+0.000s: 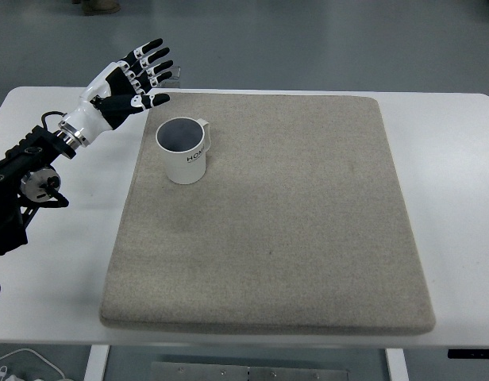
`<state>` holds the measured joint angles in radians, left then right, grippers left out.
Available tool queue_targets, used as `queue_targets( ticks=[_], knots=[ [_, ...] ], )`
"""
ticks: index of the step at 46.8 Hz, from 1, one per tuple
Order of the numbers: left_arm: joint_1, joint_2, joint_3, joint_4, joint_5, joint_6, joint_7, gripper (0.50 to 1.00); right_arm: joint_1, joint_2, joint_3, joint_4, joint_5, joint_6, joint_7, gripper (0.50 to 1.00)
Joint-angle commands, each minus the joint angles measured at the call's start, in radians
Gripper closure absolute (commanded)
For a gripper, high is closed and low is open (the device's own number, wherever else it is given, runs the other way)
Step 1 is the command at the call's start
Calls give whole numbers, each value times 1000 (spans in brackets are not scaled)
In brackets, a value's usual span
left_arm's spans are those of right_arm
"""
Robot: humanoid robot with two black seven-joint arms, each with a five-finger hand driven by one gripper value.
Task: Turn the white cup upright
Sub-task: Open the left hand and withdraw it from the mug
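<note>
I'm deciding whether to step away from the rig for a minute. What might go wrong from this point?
The white cup already stands upright, mouth up, on the grey mat, and the left hand hovers open just beyond it to the left, touching nothing. A low sweep of the fingers back toward the arm's side might clip the rim and tip it over again. The cup sits near the mat's far left corner, so a knock could send it onto the bare table.

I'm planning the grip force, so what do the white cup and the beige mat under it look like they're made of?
The white cup with dark lettering looks like glazed ceramic, or possibly hard plastic: smooth, opaque, thick-rimmed walls with a moulded handle. The beige rectangular mat looks like felt or low-pile fabric: matte, faintly speckled, with soft rounded edges. Neither material is certain from this view.
</note>
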<state>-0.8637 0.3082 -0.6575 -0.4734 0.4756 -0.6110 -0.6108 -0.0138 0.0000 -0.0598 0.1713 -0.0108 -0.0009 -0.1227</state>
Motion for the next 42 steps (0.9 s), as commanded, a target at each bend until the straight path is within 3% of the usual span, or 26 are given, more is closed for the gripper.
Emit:
queue_targets(
  ticks=[1, 9, 32, 42],
  knots=[
    [-17, -6, -7, 16, -20, 10, 0, 504, 0, 0, 0, 1, 0, 1, 0, 570],
    [-72, -46, 6, 90, -86, 129, 0, 504, 0, 0, 2, 4, 0, 1, 0, 570],
    [-101, -121, -5, 99, -448, 254, 0, 508, 2, 0, 3, 5, 2, 1, 0, 570],
    [-101, -144, -5, 122, -469, 287, 144, 508, 2, 0, 3, 7, 2, 1, 0, 570]
  ],
)
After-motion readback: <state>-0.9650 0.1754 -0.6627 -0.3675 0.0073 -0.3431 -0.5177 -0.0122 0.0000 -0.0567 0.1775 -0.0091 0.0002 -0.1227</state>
